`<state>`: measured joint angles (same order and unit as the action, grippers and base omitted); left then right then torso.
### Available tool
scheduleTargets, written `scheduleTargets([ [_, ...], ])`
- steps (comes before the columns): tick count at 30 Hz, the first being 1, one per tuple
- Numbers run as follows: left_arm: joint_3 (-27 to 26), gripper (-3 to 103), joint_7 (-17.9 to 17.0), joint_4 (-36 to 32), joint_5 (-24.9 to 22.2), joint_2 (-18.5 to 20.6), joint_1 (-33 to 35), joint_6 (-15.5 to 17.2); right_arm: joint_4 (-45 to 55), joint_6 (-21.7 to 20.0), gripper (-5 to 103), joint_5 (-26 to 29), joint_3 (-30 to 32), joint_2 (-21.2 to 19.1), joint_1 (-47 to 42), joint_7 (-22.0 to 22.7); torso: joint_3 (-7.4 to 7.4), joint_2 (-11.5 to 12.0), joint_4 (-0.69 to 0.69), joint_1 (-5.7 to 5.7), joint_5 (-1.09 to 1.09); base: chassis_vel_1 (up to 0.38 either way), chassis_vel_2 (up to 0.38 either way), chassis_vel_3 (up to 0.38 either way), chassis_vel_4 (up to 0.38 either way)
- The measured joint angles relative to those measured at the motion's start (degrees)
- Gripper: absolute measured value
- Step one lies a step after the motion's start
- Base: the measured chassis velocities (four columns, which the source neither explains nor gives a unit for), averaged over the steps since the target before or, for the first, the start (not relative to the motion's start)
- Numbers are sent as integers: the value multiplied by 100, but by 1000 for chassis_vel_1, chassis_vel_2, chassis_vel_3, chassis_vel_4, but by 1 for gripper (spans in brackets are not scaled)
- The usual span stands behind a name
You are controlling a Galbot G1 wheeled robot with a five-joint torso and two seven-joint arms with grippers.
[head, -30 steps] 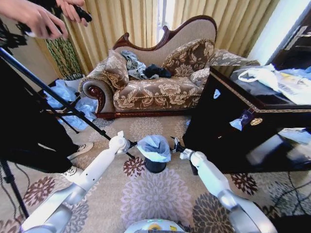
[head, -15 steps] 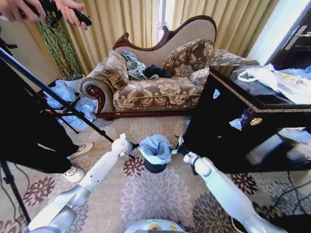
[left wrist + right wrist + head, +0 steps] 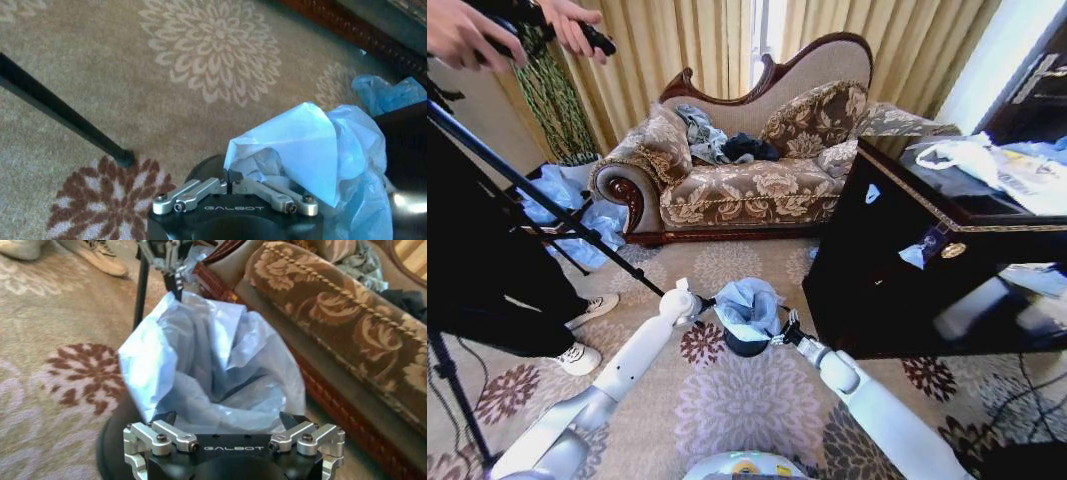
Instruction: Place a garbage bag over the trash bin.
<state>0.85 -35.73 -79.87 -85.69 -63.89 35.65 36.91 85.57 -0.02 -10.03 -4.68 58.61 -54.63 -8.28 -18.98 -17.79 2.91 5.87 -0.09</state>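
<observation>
Left gripper (image 3: 708, 300) is pinched shut on the garbage bag (image 3: 747, 305) edge, on the bag's left side as the head view has it; in its own wrist view the fingers (image 3: 230, 176) meet on the pale blue film right at the bin's rim. Right gripper (image 3: 779, 335) sits at the near-right side of the bag with jaws spread wide, bag mouth lying between them in the right wrist view, nothing clamped. Between the two grippers the bag stands bunched up over the trash bin (image 3: 745, 345), mouth partly open, film not yet pulled down around the rim. Bin sits on the patterned carpet (image 3: 747, 400), sofa (image 3: 747, 170) well beyond it, black cabinet (image 3: 907, 260) off to the right gripper's outer side. Likely step: spread the mouth and fold it over the rim. To do it well, right should take one layer only at the rim opposite the left, then both draw apart and down evenly; thin film could tear or slip, and the light bin could tip.
</observation>
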Motion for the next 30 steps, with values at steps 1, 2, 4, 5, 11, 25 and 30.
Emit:
scheduleTargets([
  [1,0,0,0,0,0,0,0,0,0,0,100,0,0,0,0,0,0,0,0,0,0,0,0,0,0],
  [2,-17,0,0,-13,0,15,25,-1,2,-14,100,-13,-3,16,-23,-13,0,0,0,0,0,0,0,0,0],
  [4,-36,0,5,-24,4,51,74,-7,2,-34,100,-37,-46,67,-50,-20,0,0,0,0,-1,0,0,0,0],
  [5,-41,0,9,-24,13,58,91,-11,-9,-34,100,-41,-68,92,-55,-18,0,0,-1,0,-1,0,0,0,0],
  [11,-66,0,66,15,75,85,183,-45,-161,-13,100,-118,-128,246,-80,33,0,0,0,0,-1,0,0,0,0],
  [25,-45,0,521,697,508,-134,29,-203,-756,289,100,-492,-125,414,112,116,-1,1,1,1,-1,0,0,0,0],
  [30,-47,0,640,887,625,-189,-82,-273,-960,393,100,-621,-95,447,249,126,-1,1,0,1,1,0,0,0,0],
])
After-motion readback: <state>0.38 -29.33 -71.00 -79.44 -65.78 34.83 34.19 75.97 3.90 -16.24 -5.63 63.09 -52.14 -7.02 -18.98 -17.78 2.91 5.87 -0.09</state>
